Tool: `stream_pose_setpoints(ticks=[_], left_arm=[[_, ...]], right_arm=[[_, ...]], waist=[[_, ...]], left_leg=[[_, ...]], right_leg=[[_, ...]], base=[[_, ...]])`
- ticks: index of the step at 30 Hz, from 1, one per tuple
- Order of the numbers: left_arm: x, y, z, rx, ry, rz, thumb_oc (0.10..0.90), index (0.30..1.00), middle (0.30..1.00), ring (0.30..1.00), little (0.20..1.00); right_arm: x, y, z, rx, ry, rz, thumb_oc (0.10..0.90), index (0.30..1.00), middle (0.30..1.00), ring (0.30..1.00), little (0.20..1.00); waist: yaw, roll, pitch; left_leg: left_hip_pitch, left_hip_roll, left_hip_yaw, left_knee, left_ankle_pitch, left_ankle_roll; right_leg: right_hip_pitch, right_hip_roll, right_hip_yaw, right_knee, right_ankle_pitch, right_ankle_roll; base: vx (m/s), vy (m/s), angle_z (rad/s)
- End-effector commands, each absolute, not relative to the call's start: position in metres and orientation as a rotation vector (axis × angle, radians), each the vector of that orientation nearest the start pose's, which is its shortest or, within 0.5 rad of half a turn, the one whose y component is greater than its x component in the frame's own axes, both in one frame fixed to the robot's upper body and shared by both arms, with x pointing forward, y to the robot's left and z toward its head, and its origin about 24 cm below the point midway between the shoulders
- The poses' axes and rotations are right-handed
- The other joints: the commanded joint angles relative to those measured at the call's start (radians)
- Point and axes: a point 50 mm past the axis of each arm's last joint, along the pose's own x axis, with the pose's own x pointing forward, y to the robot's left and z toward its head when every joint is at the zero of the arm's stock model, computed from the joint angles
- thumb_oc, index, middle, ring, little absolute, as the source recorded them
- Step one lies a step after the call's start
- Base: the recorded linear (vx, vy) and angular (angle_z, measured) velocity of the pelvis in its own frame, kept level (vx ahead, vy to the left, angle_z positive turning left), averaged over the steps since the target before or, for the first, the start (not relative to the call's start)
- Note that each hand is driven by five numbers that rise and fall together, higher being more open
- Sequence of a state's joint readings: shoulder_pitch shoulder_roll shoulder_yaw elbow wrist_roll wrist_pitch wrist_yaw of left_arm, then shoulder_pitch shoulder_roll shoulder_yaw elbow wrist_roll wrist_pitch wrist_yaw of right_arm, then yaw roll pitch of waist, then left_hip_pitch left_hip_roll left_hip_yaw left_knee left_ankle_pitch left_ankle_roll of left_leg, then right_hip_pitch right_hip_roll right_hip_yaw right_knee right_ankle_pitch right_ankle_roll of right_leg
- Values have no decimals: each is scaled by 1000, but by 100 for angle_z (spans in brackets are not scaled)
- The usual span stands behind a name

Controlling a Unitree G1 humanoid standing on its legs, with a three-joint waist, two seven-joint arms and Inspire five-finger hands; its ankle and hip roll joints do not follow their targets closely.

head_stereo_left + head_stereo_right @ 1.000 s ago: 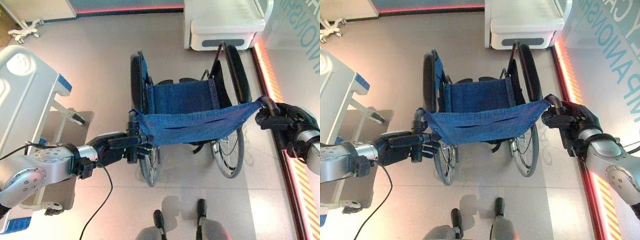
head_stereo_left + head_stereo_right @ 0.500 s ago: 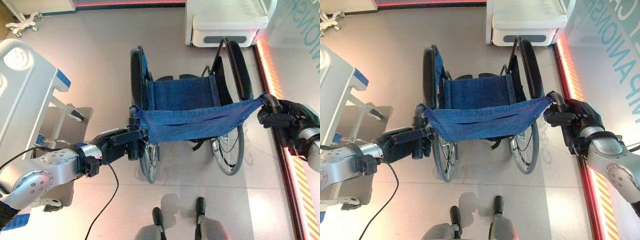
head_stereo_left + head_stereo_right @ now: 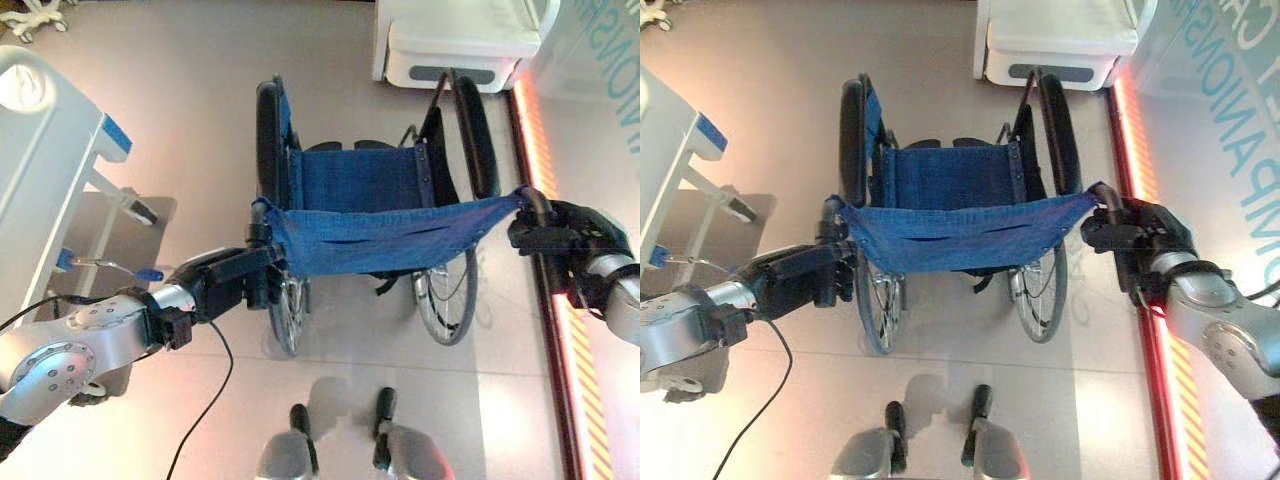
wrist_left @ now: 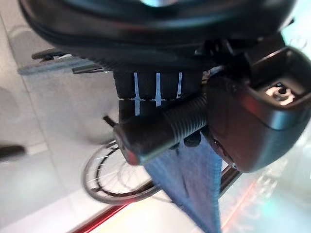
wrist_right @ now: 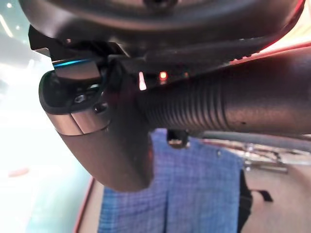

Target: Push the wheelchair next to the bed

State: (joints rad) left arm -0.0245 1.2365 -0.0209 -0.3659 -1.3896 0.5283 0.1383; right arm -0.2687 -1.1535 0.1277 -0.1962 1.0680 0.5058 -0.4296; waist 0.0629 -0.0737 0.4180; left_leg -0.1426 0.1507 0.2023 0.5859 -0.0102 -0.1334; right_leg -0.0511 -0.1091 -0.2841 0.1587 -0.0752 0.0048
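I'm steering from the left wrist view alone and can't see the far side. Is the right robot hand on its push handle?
Observer: Yes. The right robot hand is curled round the right push handle.
Operator: Where is the bed?
Observer: The bed stands to the robot's left of the wheelchair, with bare floor between them.
Operator: Anything ahead?
Observer: A white unit stands on the floor just beyond the wheelchair's front, toward the right.
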Motion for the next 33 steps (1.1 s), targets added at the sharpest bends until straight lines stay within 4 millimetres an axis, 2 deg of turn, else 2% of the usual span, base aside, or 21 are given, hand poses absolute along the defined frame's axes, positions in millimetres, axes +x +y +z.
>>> stream_pose_setpoints(ticks=[1,2,3,5,6,8,10,12,13,15,18,19,20,23,24,25,26,27,29,31,33], left_arm=[[246,263,209,-110,99,-164,400,300,300,300,300],[243,269,202,-133,120,-136,400,300,300,300,300],[243,269,202,-133,120,-135,400,300,300,300,300],[240,276,195,-145,135,-109,400,300,300,300,300],[238,284,189,-145,144,-98,400,300,300,300,300],[236,289,182,-143,153,-87,400,300,300,300,300],[235,291,179,-144,153,-82,400,300,300,300,300],[234,294,177,-150,155,-67,400,300,300,300,300],[235,294,177,-160,155,-63,400,300,300,300,300],[236,295,176,-160,160,-62,400,300,300,300,300],[237,292,175,-151,174,-75,400,300,300,300,300],[238,292,175,-144,174,-87,400,300,300,300,300],[238,292,175,-144,173,-88,400,300,300,300,300],[238,296,178,-138,170,-108,400,300,300,300,300],[239,297,177,-139,169,-115,400,300,300,300,300],[240,297,177,-141,168,-121,400,300,300,300,300],[242,296,176,-142,166,-132,400,300,300,300,300],[242,296,176,-141,166,-135,400,300,300,300,300],[242,296,178,-138,153,-159,400,300,300,300,300],[244,298,182,-132,130,-167,400,300,300,300,300],[246,297,185,-120,115,-175,400,300,300,300,300]], right_arm=[[268,-244,183,-261,176,100,400,300,300,300,300],[268,-239,181,-264,181,131,400,300,300,300,300],[269,-239,181,-264,180,132,400,300,300,300,300],[270,-234,181,-258,183,164,400,300,300,300,300],[272,-233,179,-247,189,190,400,300,300,300,300],[273,-231,176,-233,199,226,400,300,300,300,300],[274,-228,174,-232,202,247,400,300,300,300,300],[275,-220,174,-231,204,286,400,300,300,300,300],[277,-215,172,-228,205,304,400,300,300,300,300],[277,-212,171,-227,203,319,400,300,300,300,300],[276,-210,174,-230,181,334,400,300,300,300,300],[277,-207,179,-231,160,340,400,300,300,300,300],[278,-206,181,-232,150,342,400,300,300,300,300],[287,-200,188,-215,113,334,400,300,300,300,300],[292,-198,190,-213,101,331,400,300,300,300,300],[295,-195,191,-213,93,330,400,300,300,300,300],[301,-192,194,-212,84,322,400,300,300,300,300],[302,-192,194,-212,83,320,400,300,300,300,300],[305,-192,202,-206,64,301,400,300,300,300,300],[309,-194,209,-201,44,285,400,300,300,300,300],[310,-197,213,-193,33,267,400,300,300,300,300]], waist=[[-37,23,-61],[-10,32,-57],[-11,31,-56],[21,46,-56],[53,66,-68],[84,87,-81],[100,93,-86],[117,87,-97],[128,74,-109],[136,61,-120],[156,27,-144],[166,20,-157],[168,19,-160],[189,19,-184],[192,26,-190],[192,32,-191],[188,40,-187],[186,39,-186],[177,45,-169],[166,53,-147],[135,51,-116]], left_leg=[[-109,-3,-30,51,129,57],[-138,-47,-31,-13,143,66],[-136,-48,-31,-14,144,66],[-154,-64,-25,-134,196,54],[-167,-67,-17,-279,253,36],[-169,-68,-28,-424,325,10],[-165,-74,-38,-470,339,7],[-140,-94,-56,-475,283,31],[-129,-115,-63,-449,209,59],[-129,-130,-63,-420,160,78],[-133,-186,-76,-357,83,130],[-126,-210,-90,-344,62,152],[-125,-214,-93,-341,58,155],[-75,-264,-129,-386,39,204],[-59,-271,-140,-394,30,215],[-52,-273,-144,-393,23,220],[-50,-280,-155,-387,16,225],[-51,-283,-157,-384,15,225],[-51,-296,-193,-354,3,213],[-38,-291,-225,-330,-20,205],[-7,-297,-258,-308,-60,204]], right_leg=[[88,68,26,-53,44,-8],[116,81,54,-37,22,-4],[117,80,54,-37,21,-4],[156,102,65,-31,-3,0],[203,131,67,-46,-21,3],[272,164,79,-60,-55,2],[302,173,89,-61,-75,1],[328,168,107,-47,-108,12],[339,151,109,-26,-130,27],[352,139,114,-9,-141,38],[355,106,105,78,-128,69],[322,95,94,163,-89,86],[314,92,92,175,-82,90],[202,89,109,484,106,176],[153,81,107,551,144,179],[121,69,105,569,140,169],[79,62,97,535,95,146],[77,61,95,525,87,143],[34,60,89,372,16,111],[-17,46,90,254,14,103],[-98,26,123,154,72,122]], base=[[314,57,0],[242,81,-1],[355,79,0],[450,77,-12],[583,112,-25],[638,152,-49],[439,136,-71],[478,191,-78],[505,225,-72],[406,181,-73],[408,195,-23],[390,219,5],[386,247,2],[317,225,12],[298,204,22],[331,157,27],[242,78,24],[305,25,26],[267,-71,17],[221,-166,-16],[274,-208,-5]])
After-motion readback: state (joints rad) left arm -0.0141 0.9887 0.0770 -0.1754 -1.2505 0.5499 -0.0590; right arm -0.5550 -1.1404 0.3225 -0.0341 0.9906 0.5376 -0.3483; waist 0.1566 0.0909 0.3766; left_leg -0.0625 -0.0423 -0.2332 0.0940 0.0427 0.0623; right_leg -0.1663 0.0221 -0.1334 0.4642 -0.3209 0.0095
